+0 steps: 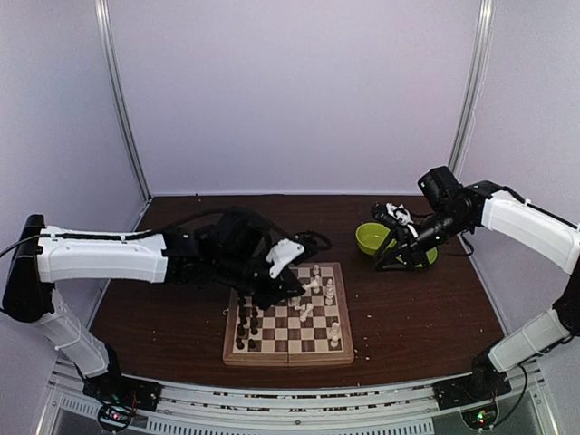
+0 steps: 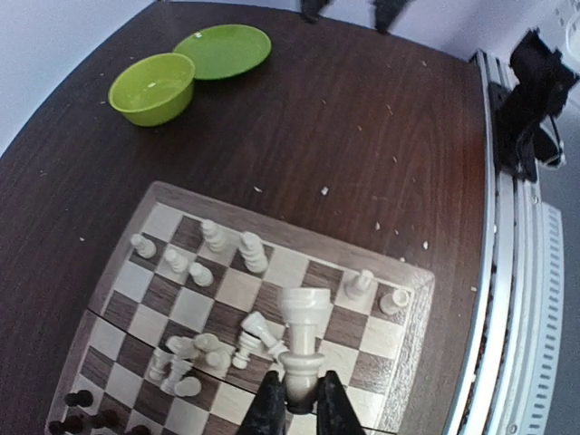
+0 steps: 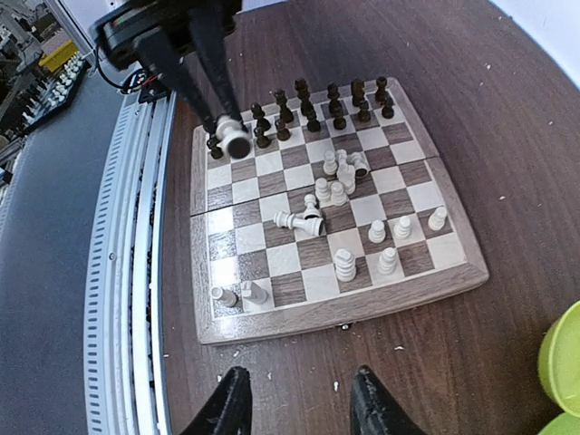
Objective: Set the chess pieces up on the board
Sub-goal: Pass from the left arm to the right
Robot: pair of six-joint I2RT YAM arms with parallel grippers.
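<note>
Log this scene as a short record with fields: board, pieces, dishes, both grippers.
board: wooden chessboard, lying flat
dark pieces: standing along one edge of the board
white pieces: scattered over the other half, several toppled near the middle
left gripper: shut on a white piece, above the board
right gripper: open, empty, off the board
dishes: green bowl and green plate, side by side off the board

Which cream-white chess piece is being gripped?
The tall cream-white turned piece clamped in the left gripper; the other white pieces stand or lie on the checkered wooden board.
</note>
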